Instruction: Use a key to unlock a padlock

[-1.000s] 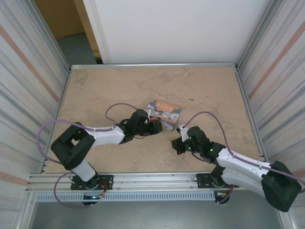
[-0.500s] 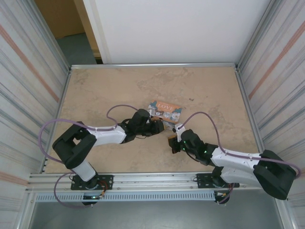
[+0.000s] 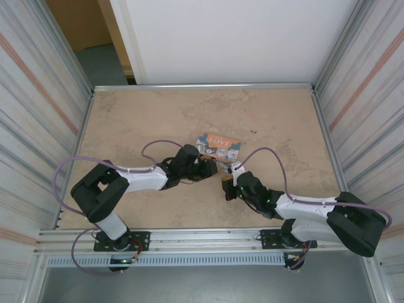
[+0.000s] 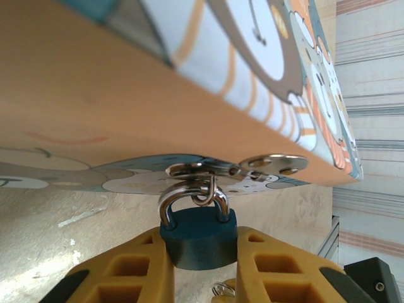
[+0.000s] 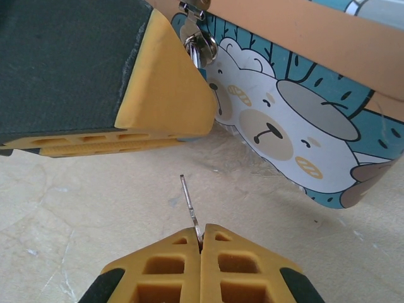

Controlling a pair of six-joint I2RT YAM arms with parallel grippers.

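The small dark blue padlock (image 4: pixel 199 237) hangs by its silver shackle (image 4: pixel 169 203) from the hasp of the orange-and-teal picture box (image 4: pixel 126 95). My left gripper (image 4: pixel 201 245) is shut on the padlock body, one yellow finger on each side. In the top view the left gripper (image 3: pixel 211 166) sits at the box's near edge. My right gripper (image 5: pixel 201 235) is shut on a thin metal key (image 5: pixel 189 202), whose blade sticks out towards the left gripper's finger (image 5: pixel 158 95). The key tip stays a short way from that finger. The right gripper (image 3: pixel 226 185) lies just near-right of the left one.
The picture box (image 3: pixel 218 146) lies flat on the beige table (image 3: pixel 139 120). Its bear-printed side (image 5: pixel 284 120) rises close ahead of the key. Metal rails edge the table, with corrugated walls (image 3: pixel 38 113) left and right. Purple cables loop over both arms.
My right gripper has slid left and forward with the key, closing in on the left gripper and the box. The left arm has barely moved.
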